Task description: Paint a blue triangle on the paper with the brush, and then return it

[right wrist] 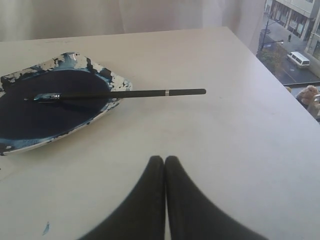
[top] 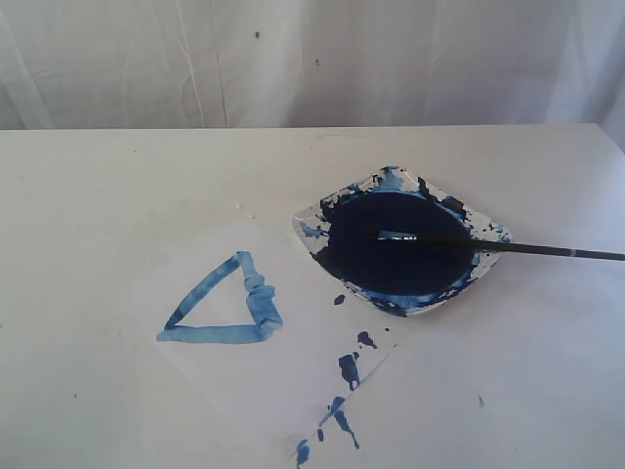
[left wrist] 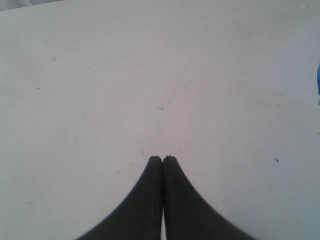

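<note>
Splatters [top: 349, 369] dot the paper [top: 244, 386] beside the dish [top: 311, 227]; blue triangle [top: 227, 308] streaky, one side wavy; brush [top: 500, 246] lies across the dish. Jaws of left gripper [left wrist: 162, 159] and right gripper [right wrist: 164, 159] pressed together, empty.

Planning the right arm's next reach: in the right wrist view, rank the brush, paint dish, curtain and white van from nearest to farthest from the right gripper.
1. brush: its handle lies just ahead of the right gripper.
2. paint dish: under the bristle end, slightly farther.
3. curtain: beyond the far edge of the table.
4. white van: outside, down on the street.
</note>
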